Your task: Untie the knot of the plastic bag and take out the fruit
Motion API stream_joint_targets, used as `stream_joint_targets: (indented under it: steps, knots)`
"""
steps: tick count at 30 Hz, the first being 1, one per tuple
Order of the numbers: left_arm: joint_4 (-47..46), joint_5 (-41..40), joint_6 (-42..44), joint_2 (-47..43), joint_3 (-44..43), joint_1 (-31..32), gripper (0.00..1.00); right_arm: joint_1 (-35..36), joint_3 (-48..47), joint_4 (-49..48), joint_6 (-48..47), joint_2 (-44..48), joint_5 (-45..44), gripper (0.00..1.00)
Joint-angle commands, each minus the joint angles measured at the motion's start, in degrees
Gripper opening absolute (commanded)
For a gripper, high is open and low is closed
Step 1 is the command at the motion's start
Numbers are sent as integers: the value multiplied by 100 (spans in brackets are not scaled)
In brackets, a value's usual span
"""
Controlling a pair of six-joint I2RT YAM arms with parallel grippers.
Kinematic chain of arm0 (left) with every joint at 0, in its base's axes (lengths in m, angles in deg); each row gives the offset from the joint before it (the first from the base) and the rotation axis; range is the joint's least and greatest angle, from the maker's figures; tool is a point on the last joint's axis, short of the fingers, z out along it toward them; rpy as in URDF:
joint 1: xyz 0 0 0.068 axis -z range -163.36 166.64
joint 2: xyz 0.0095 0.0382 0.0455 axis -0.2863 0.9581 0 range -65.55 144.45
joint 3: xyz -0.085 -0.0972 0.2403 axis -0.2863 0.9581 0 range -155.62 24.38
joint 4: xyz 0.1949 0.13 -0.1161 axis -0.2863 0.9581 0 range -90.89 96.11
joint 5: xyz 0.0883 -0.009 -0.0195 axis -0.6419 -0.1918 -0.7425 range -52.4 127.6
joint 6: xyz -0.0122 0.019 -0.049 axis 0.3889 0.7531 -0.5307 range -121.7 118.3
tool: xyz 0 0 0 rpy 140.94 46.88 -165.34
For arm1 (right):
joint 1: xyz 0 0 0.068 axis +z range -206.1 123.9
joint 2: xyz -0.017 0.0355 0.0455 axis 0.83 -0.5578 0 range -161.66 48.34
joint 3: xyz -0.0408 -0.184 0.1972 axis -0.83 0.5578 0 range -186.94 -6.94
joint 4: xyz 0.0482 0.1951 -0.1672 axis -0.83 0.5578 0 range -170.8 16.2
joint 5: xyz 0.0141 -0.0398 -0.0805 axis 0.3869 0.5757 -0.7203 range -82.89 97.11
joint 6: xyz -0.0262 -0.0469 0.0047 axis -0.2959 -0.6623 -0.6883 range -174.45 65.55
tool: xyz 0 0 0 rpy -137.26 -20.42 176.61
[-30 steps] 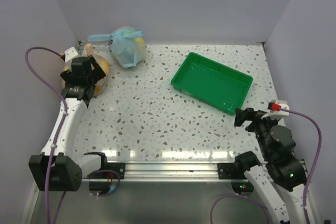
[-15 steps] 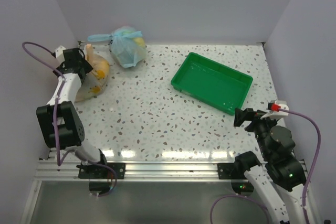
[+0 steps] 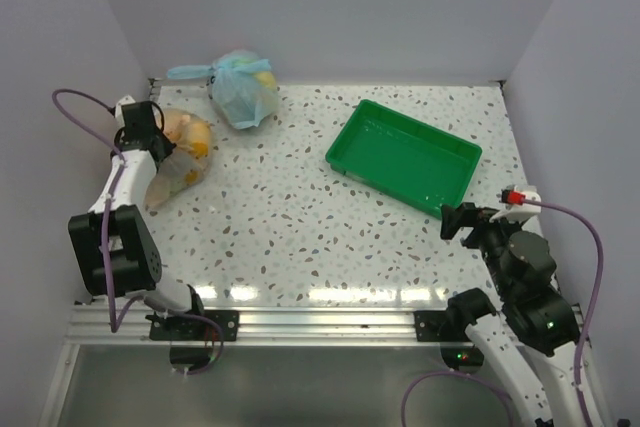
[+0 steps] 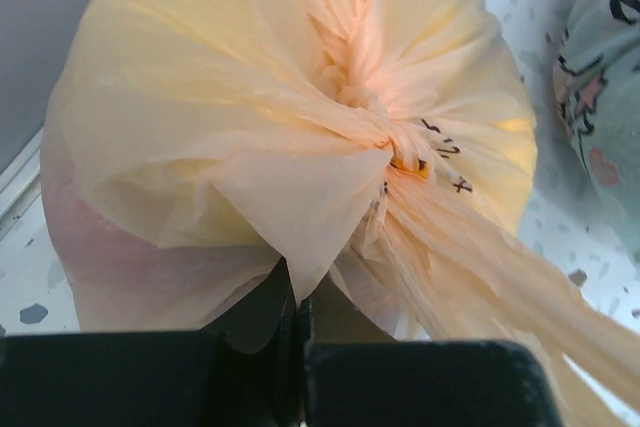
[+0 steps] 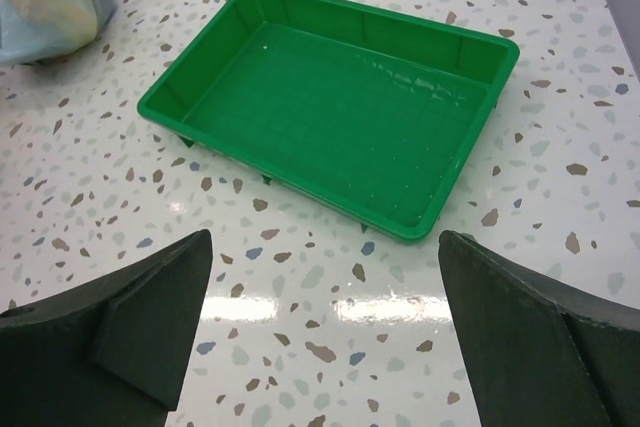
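The pale-orange plastic bag (image 3: 182, 155) lies at the table's far left, tied shut, with yellow fruit (image 3: 197, 137) showing dimly through the film. In the left wrist view the bag (image 4: 190, 117) fills the frame and its knot (image 4: 385, 132) sits at the middle, one long ear trailing to the lower right. My left gripper (image 4: 298, 297) is shut on a pointed flap of the bag's plastic just below the knot; from above it (image 3: 152, 132) sits at the bag's left edge. My right gripper (image 5: 322, 239) stands open over bare table, nothing between its fingers.
A light blue knotted bag (image 3: 243, 89) with fruit inside lies at the back, right of the orange bag. The empty green tray (image 3: 345, 137) sits right of centre, just beyond my right gripper (image 3: 455, 219). Walls enclose the left, back and right.
My left gripper moved to the bag's left side and went from open to shut, pinching a flap of the orange plastic. The right gripper shifted slightly left.
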Motion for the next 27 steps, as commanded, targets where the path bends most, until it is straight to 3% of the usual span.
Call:
stream_joint_targets:
  steps: [1,6,13,18,23,27]
  knots:
    - [94,692,322,-656,158,171,0,34,-129,-204,-147,-216,255,99]
    - [305,1025,472,-1376,175,1136,0,34,-330,-55,-121,-602,360,99]
    - [-81,1809,-54,-2203,763,2394,0,34,-779,-143,283,-1331,1774,99]
    - [-669,2160,-599,-2835,1721,3552,0,34,-1016,-160,477,-2200,2653,95]
    - [-776,1784,-1127,-3416,2844,4941,0,43,-867,-502,687,-2764,3489,93]
    - [-242,1528,-1663,-4222,3619,5252,0,227,-674,-696,732,-3099,3587,93]
